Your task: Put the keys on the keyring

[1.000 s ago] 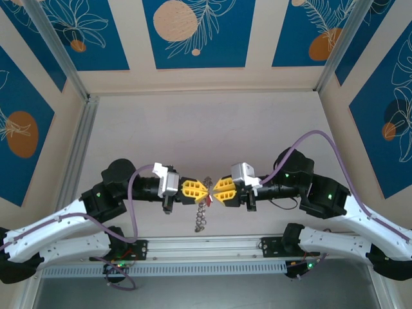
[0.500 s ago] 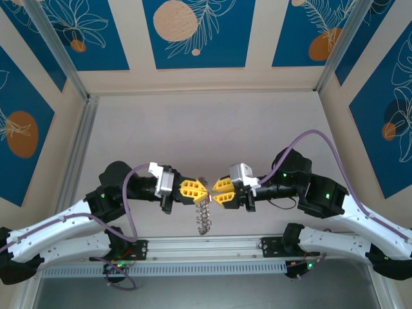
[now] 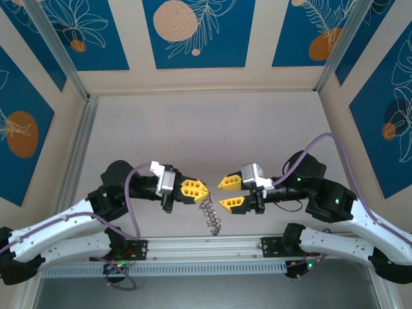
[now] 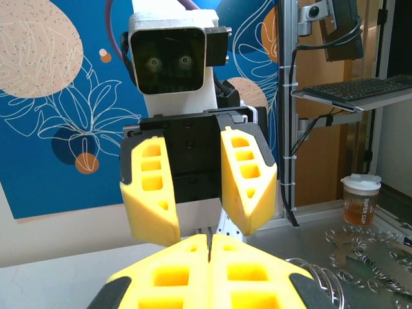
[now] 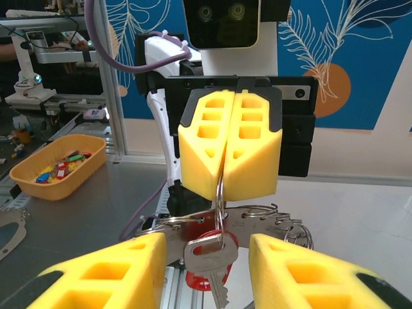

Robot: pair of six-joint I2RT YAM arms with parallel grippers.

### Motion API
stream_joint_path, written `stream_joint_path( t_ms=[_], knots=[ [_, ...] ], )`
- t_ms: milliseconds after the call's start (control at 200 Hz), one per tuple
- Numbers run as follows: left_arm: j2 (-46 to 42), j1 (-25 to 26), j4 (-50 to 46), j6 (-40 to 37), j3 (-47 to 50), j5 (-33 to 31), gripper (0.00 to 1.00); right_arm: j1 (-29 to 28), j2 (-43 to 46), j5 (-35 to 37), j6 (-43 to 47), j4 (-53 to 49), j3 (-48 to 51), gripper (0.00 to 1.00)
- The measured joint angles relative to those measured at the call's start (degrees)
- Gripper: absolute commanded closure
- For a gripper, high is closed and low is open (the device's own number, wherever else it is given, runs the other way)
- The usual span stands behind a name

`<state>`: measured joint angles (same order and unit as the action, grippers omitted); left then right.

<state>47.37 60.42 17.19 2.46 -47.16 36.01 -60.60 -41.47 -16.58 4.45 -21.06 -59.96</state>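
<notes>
**A:** Top view: which way do the keys (image 3: 211,216) lie from the tools?

**B:** They hang as a string below the left gripper (image 3: 203,188), whose jaws are pressed together over the string's upper end. The string's long axis runs toward the rail (image 3: 206,245). The right gripper (image 3: 226,193) faces the left one with jaws spread, just beside the string.

**A:** Left wrist view?

**B:** The left gripper's jaws meet flat. The right gripper stands opposite and near, with jaws apart. A cup (image 4: 360,199) sits well apart.

**A:** Right wrist view?

**B:** The ring (image 5: 221,199) stands edge-on, pinched in the left gripper. The keys, one of them red-headed, dangle between the right gripper's spread jaws. A tray (image 5: 58,168) lies well off to the left. Judged: nothing blocks the way, and the right arm is the free one.
</notes>
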Motion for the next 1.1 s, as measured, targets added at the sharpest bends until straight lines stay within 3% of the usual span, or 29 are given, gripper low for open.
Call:
stream_joint_path(
  t_ms=[220, 405, 470, 1100],
  knots=[
    [0.0, -0.07, 0.0, 0.26, 0.0, 0.74, 1.0, 0.48, -2.91, -0.42, -0.46, 0.63, 0.0, 0.65],
    [0.04, -0.28, 0.0, 0.24, 0.0, 1.49, 1.0, 1.18, -2.97, -1.05, -1.11, 1.66, 0.0, 0.93],
    [0.04, -0.37, 0.26, 0.24, 0.0, 1.49, 1.0, 1.51, -2.99, -1.62, -1.51, 1.57, 0.02, 0.98],
    [0.44, -1.07, 1.05, 1.55, 0.2, 2.16, 1.0, 3.37, -6.29, -4.07, -3.43, 2.86, 0.0, 1.0]
  ],
)
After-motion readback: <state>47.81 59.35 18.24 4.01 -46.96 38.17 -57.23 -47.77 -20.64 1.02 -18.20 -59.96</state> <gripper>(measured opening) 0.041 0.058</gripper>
